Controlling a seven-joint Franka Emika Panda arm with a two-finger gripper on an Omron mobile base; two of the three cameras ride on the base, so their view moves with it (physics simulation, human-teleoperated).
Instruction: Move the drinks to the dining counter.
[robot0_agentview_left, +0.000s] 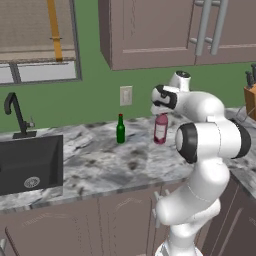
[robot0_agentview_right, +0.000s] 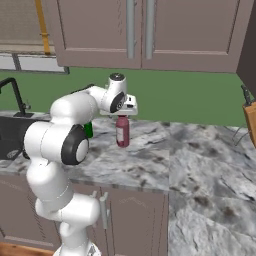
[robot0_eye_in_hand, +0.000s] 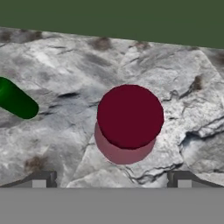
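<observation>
1. Left base view: two drinks stand on the marble tabletop (robot0_agentview_left: 100, 160), one green bottle (robot0_agentview_left: 120, 129) and one red bottle (robot0_agentview_left: 160, 128), near each other by the wall.
2. Arm reaches forward, end effector (robot0_eye_in_hand: 111, 181) hanging right above the red bottle, fingers spread apart.
3. Right base view: the arm hides most of the green bottle.

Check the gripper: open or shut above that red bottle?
Open. In the hand view both fingertips stand wide apart, either side of the red bottle, which stands upright on the marble counter, not yet gripped.
</observation>
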